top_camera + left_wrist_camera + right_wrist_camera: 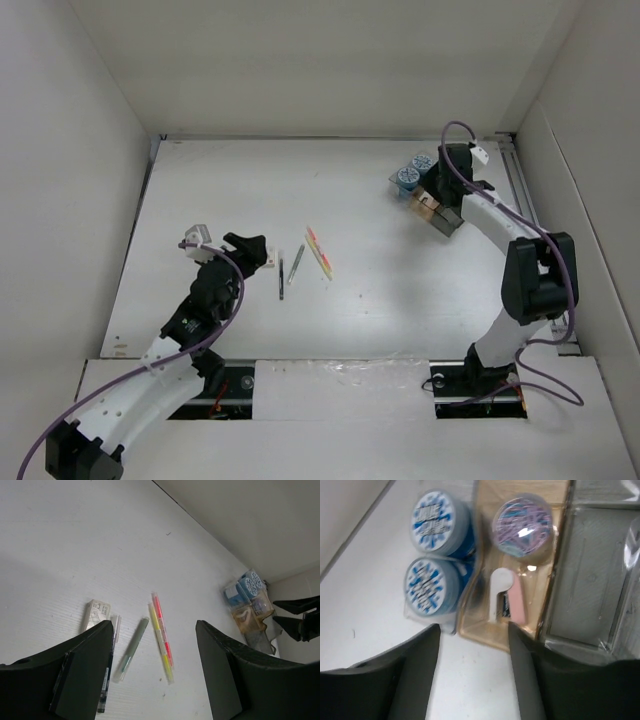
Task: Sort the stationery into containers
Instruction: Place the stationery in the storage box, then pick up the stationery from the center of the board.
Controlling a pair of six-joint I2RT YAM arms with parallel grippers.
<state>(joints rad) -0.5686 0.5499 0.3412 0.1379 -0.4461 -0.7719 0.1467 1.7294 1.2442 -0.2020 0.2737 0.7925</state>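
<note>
Hovering right gripper (473, 627) directly above organizer tray (590, 595).

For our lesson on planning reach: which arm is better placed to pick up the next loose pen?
Left. The left end effector, open, hovers beside the pens mid-table; the right end effector is over the organizer tray at the far right.

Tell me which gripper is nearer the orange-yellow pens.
Left. The left gripper sits just left of the orange-yellow pens, mid-table; the right gripper is over the tray at the far right, well away.
</note>
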